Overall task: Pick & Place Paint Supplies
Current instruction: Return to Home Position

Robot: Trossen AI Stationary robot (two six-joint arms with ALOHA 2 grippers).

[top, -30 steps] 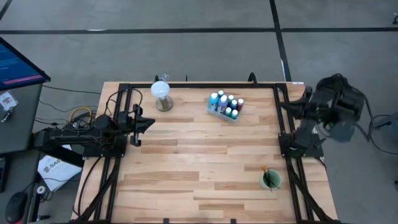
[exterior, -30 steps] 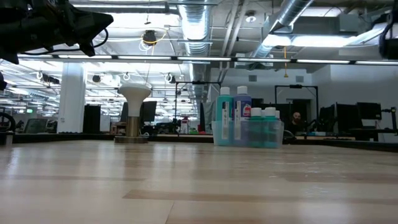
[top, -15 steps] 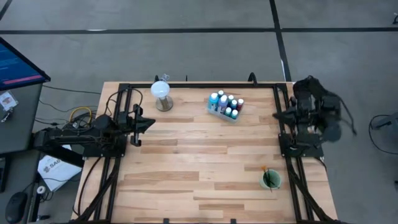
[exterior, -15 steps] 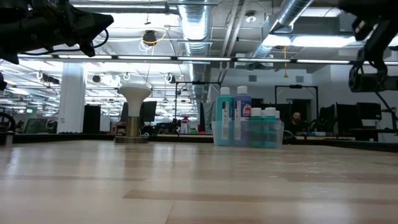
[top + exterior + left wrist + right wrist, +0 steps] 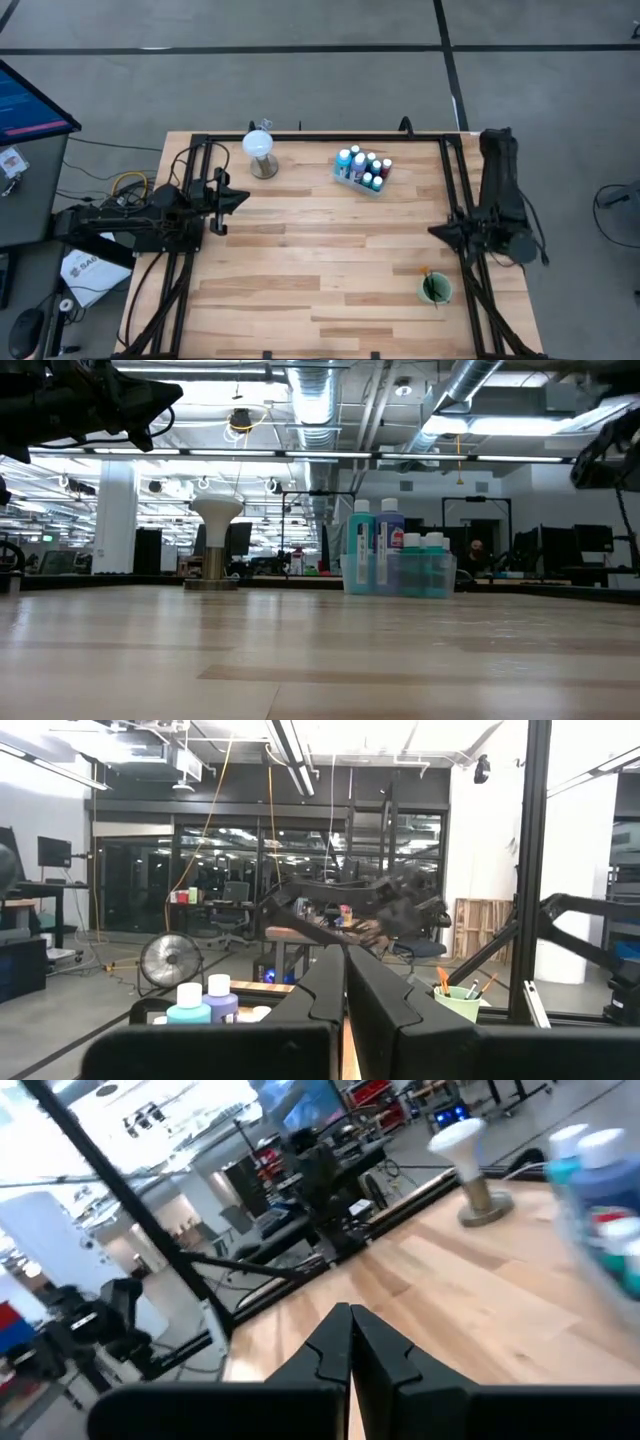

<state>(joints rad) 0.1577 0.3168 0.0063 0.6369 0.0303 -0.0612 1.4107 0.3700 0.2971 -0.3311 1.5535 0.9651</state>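
Observation:
Several white-capped paint bottles (image 5: 362,170) stand in a clear tray at the far middle of the table; they also show in the low view (image 5: 395,560) and the left wrist view (image 5: 200,1002). Thin brushes, one orange-tipped, stand in a green cup (image 5: 434,290) near the right front; the cup also shows in the left wrist view (image 5: 456,1002). My left gripper (image 5: 243,200) is shut and empty, raised over the table's left side. My right gripper (image 5: 433,232) is shut and empty, over the right rail, between the tray and the cup.
A white globe on a round base (image 5: 261,152) stands at the far left of the table, left of the tray. Black frame rails (image 5: 455,200) run along the left and right edges. The bare wooden middle (image 5: 320,260) lies between the arms.
My right arm has swung from beyond the table's far right corner toward the near edge. It has turned so that its shut gripper points toward the table's left over the right rail.

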